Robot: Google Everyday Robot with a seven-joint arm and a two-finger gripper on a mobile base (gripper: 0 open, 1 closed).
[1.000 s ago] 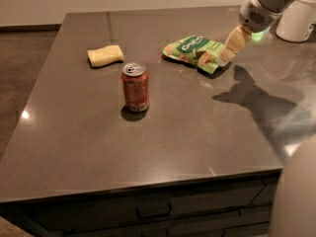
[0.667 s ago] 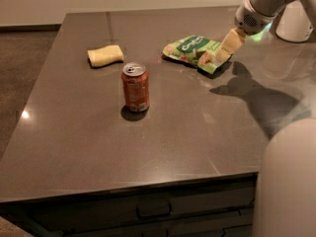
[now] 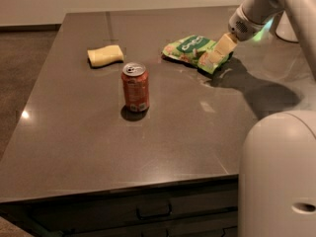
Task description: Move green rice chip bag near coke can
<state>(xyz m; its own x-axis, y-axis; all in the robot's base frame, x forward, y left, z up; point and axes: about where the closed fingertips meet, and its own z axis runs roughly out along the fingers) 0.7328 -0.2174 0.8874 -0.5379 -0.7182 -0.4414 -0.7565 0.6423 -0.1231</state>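
Grey tabletop: yellow block beyond coke can, pincer at green rice chip bag, grip unclear.

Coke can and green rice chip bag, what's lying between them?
Nothing: in the camera view only bare tabletop separates the coke can from the green rice chip bag. The end effector is at the bag's right end.

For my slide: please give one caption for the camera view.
Gripper at the edge of the green rice chip bag; coke can stands upright, apart.
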